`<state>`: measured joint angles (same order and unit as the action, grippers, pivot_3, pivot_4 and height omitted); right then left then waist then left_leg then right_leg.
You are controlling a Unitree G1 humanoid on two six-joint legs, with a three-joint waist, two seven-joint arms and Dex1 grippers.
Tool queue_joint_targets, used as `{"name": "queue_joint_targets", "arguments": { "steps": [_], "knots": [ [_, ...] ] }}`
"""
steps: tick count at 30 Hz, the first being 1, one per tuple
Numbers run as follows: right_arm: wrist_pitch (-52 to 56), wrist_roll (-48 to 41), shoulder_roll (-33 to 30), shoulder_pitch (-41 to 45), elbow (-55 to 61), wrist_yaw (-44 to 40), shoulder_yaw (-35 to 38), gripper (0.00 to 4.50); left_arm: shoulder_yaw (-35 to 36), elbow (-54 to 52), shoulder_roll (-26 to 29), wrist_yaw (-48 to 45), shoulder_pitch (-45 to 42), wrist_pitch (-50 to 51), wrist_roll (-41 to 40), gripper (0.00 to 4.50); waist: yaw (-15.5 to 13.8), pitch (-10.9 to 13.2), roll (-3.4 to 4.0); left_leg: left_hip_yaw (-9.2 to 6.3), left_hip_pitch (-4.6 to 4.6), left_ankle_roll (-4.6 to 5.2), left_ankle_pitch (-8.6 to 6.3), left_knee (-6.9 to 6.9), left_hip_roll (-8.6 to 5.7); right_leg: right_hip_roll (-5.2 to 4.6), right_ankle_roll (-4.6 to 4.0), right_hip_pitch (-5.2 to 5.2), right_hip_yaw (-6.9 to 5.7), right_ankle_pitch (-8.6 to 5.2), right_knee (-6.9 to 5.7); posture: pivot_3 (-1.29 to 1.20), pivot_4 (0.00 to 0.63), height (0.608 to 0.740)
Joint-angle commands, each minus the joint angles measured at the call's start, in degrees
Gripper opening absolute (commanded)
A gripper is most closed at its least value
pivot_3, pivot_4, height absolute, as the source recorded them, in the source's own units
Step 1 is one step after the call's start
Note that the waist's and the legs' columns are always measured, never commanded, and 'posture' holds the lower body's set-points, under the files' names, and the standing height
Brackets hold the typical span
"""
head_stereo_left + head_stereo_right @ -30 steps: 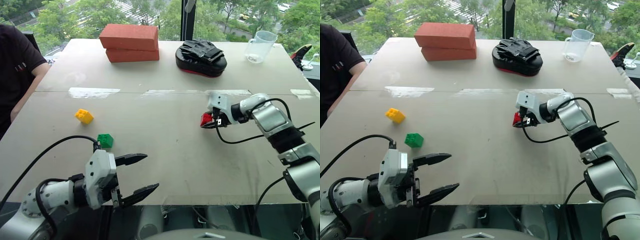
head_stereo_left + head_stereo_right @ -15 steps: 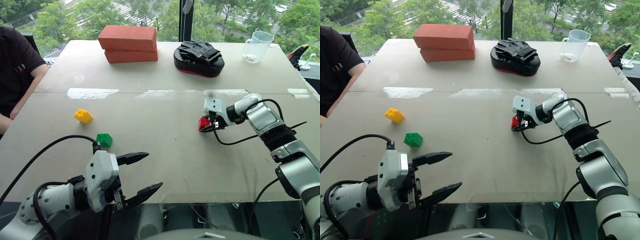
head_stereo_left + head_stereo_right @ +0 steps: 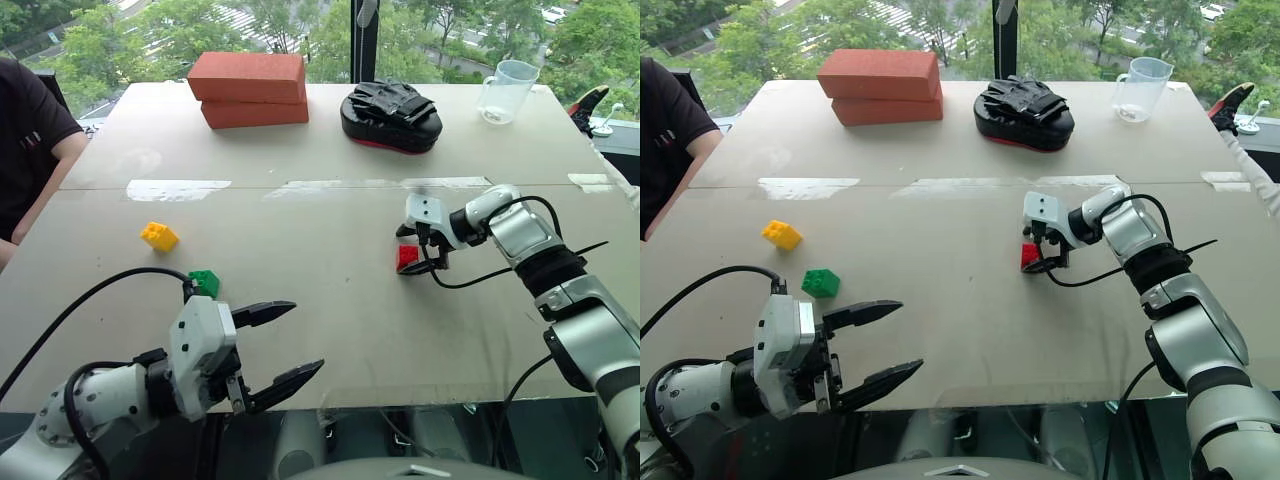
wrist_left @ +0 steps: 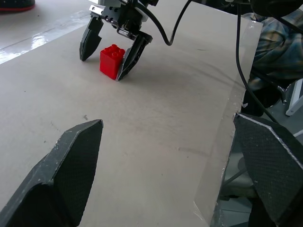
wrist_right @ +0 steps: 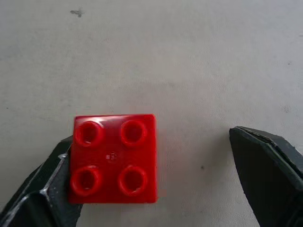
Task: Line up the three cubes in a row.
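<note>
1. The red cube (image 3: pixel 407 257) was seen resting studs-up on the tabletop (image 3: pixel 330 330), right of centre, between the fingers of the right end effector (image 3: pixel 413 253).
2. The right end effector was released: in the right wrist view one finger (image 5: pixel 45 198) lay against a side of the red cube, while the other finger (image 5: pixel 270 175) stood apart from it with bare tabletop between.
3. In the left wrist view the same spread fingers were seen straddling the red cube, their tips down at the tabletop.
4. The green cube (image 3: pixel 205 283) was seen on the left part of the tabletop, just beyond the left end effector (image 3: pixel 275 345).
5. The yellow cube (image 3: pixel 159 236) lay farther back and to the left of the green cube, near it but not touching.
6. Both of these cubes were well apart from the red cube, so no row was formed.
7. The left end effector was released, its fingers spread wide and grasping nothing, held over the near edge of the tabletop.
8. At the far side, two stacked bricks (image 3: pixel 248 88), a black pad (image 3: pixel 392 116) and a clear jug (image 3: pixel 501 91) were seen.
9. A person's arm (image 3: pixel 30 160) was visible at the left edge.
</note>
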<state>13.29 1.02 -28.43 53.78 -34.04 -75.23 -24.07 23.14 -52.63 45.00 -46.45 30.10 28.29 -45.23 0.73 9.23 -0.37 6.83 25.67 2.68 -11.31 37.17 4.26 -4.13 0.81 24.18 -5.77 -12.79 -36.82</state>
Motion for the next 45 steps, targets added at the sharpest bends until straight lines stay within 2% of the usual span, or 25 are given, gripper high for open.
{"name": "queue_joint_targets", "arguments": {
  "steps": [1, 9, 14, 16, 20, 22, 25, 30, 36, 37, 38, 43, 45],
  "knots": [
    [0.66, -1.84, -1.13, -0.87, 5.40, -0.29, 3.33, 4.48, 1.05, -2.06, -1.63, 0.47, 1.77, -1.64, 0.26, 4.50, 0.00, 0.00, -0.01, 0.02, 0.01, 0.00, 0.01, -0.01, 0.00, 0.00, 0.00, 0.00, 0.02, 0.00, 0.00, 0.00, 0.150, 0.740],
    [-0.67, -1.78, -2.10, -2.88, 8.06, -0.13, 4.35, 4.48, 1.26, -1.60, -2.57, 1.24, 1.61, -1.91, 0.57, 4.50, -0.02, -0.01, -0.01, 0.04, 0.00, 0.05, -0.09, -0.01, -0.01, 0.00, 0.00, 0.03, 0.04, 0.00, 0.00, 0.00, 0.150, 0.740],
    [0.74, -7.12, -3.44, -5.73, 14.79, -3.19, 7.47, 4.48, 5.12, 0.24, -5.94, 7.16, 2.33, -0.09, -3.20, 4.50, -0.05, -0.01, -0.02, 0.01, 0.00, 0.08, -0.10, -0.01, 0.02, 0.00, 0.00, 0.04, 0.04, 0.00, 0.00, 0.00, 0.150, 0.740],
    [1.08, -10.67, -3.46, -7.61, 18.62, -4.21, 9.68, 4.48, 6.80, 1.50, -8.86, 12.29, 2.26, 0.89, -4.62, 4.50, -0.06, -0.01, -0.02, 0.03, 0.01, 0.16, -0.05, -0.01, 0.02, -0.01, 0.00, -0.01, 0.08, 0.00, 0.01, 0.00, 0.150, 0.740],
    [6.41, -24.22, -3.42, -14.44, 34.05, -6.20, 16.47, 4.48, 8.96, 4.60, -15.03, 30.68, -2.11, 5.11, 1.29, 4.50, -0.41, -0.02, -0.04, -0.03, -0.01, 0.17, -0.06, -0.02, 0.01, 0.01, 0.17, -0.05, 0.07, 0.10, 0.00, 0.00, 0.150, 0.740],
    [6.57, -27.07, -3.81, -18.59, 41.02, -4.64, 18.37, 4.48, 8.10, 5.03, -17.51, 39.83, -5.63, 9.05, 3.63, 4.50, -0.60, -0.04, -0.08, -0.12, -0.02, 0.19, -0.06, 0.00, 0.00, 0.01, 0.19, -0.10, 0.03, 0.11, 0.00, 0.00, 0.150, 0.740],
    [7.50, -28.95, -4.58, -22.38, 46.52, -2.69, 19.37, 4.48, 6.00, 5.65, -18.74, 46.24, -9.71, 13.81, 5.78, 4.50, -0.98, -0.16, -0.27, -0.24, -0.07, 0.16, -0.08, 0.07, 0.01, 0.02, 0.21, -0.19, -0.01, -0.03, -0.01, 0.00, 0.150, 0.740],
    [8.83, -32.60, -5.78, -25.60, 51.72, -1.08, 20.70, 4.48, 4.82, 9.70, -18.08, 50.20, -15.49, 19.06, 7.89, 4.50, -1.40, -0.19, -0.33, -0.23, -0.09, -0.05, -0.20, 0.15, 0.00, 0.01, 0.18, -0.20, 0.06, -0.06, -0.02, 0.00, 0.150, 0.740],
    [7.85, -31.95, -7.51, -27.63, 53.96, 1.24, 20.61, 4.48, 0.64, 19.73, -13.42, 43.26, -21.22, 18.75, 10.87, 4.50, -1.53, -0.22, -0.37, -0.30, -0.07, -0.05, -0.20, 0.12, -0.02, 0.05, 0.01, -0.18, -0.01, 0.01, -0.05, 0.00, 0.150, 0.740],
    [8.02, -32.00, -7.85, -27.88, 54.39, 1.86, 20.81, 4.50, 0.08, 20.79, -13.04, 42.34, -21.64, 18.40, 11.52, 3.99, -1.52, -0.21, -0.38, -0.26, -0.06, -0.05, -0.21, 0.12, -0.03, 0.04, 0.01, -0.18, 0.03, 0.02, -0.05, 0.00, 0.150, 0.740],
    [8.15, -32.01, -8.23, -28.17, 54.86, 2.41, 20.95, 4.50, -0.43, 21.56, -12.73, 41.21, -21.82, 18.04, 12.06, 3.75, -1.42, -0.21, -0.40, -0.24, -0.04, -0.05, -0.21, 0.12, -0.03, 0.04, 0.01, -0.18, 0.05, 0.02, -0.04, 0.00, 0.150, 0.740],
    [8.74, -32.20, -10.19, -30.16, 56.81, 4.69, 21.85, 4.50, -1.79, 23.58, -12.51, 37.69, -22.78, 16.74, 13.82, 1.31, -1.54, -0.20, -0.41, -0.19, -0.04, -0.05, -0.21, 0.12, -0.02, 0.00, 0.01, -0.16, 0.11, 0.02, -0.04, 0.00, 0.150, 0.740],
    [9.09, -32.30, -10.90, -31.53, 58.24, 6.23, 22.64, 4.50, -1.64, 23.98, -11.99, 34.59, -23.63, 15.55, 13.26, 1.29, -1.57, -0.20, -0.42, -0.22, -0.04, -0.06, -0.22, 0.12, -0.02, -0.01, 0.01, -0.12, 0.06, 0.02, -0.04, 0.00, 0.150, 0.740]
  ]
}}
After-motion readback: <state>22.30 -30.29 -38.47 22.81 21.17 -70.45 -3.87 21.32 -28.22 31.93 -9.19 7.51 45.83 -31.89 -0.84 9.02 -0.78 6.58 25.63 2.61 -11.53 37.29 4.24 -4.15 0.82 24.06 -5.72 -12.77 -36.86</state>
